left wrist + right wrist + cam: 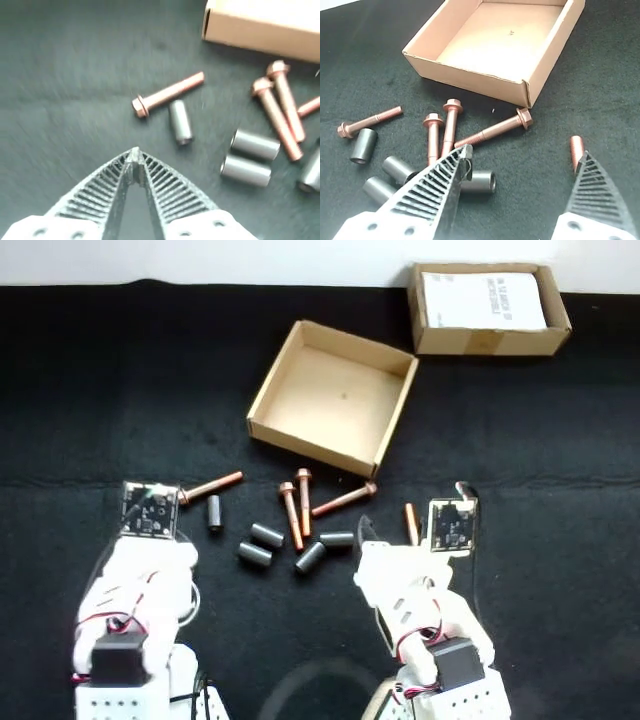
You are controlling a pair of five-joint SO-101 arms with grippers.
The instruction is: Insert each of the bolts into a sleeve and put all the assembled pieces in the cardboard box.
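The left gripper (135,153) is pressing its fingers (102,190) together, tip to tip, with nothing between them, and is hanging over bare table (60,75). Just past the tips a bolt (167,95) is lying flat, and a sleeve (180,121) is lying just beside its shank.

The right gripper (524,154) is holding its fingers wide apart and gripping nothing. One finger is crossing in front of a short sleeve (479,181). The other tip is sitting just beside the threaded end of a lone bolt (576,147) and is covering the rest of it.

The high view is laying out the whole scatter. Five bolts (304,500) and five sleeves (267,535) are lying loose on the table between the two arms, all outside the cardboard box (310,452). The box is sitting open at 12 o'clock from the cluster, turned at an angle, and one bolt's head is resting just beside its near corner.

The left wrist view is catching a corner wall of that box, whereas the right wrist view is looking into its brown floor.

In the high view a circuit board (150,510) on the left wrist is covering that arm's fingers. At 2 o'clock from the cardboard box, a second box (490,340) is sitting at the table's far edge with a sheet of paper (483,298) lying inside.
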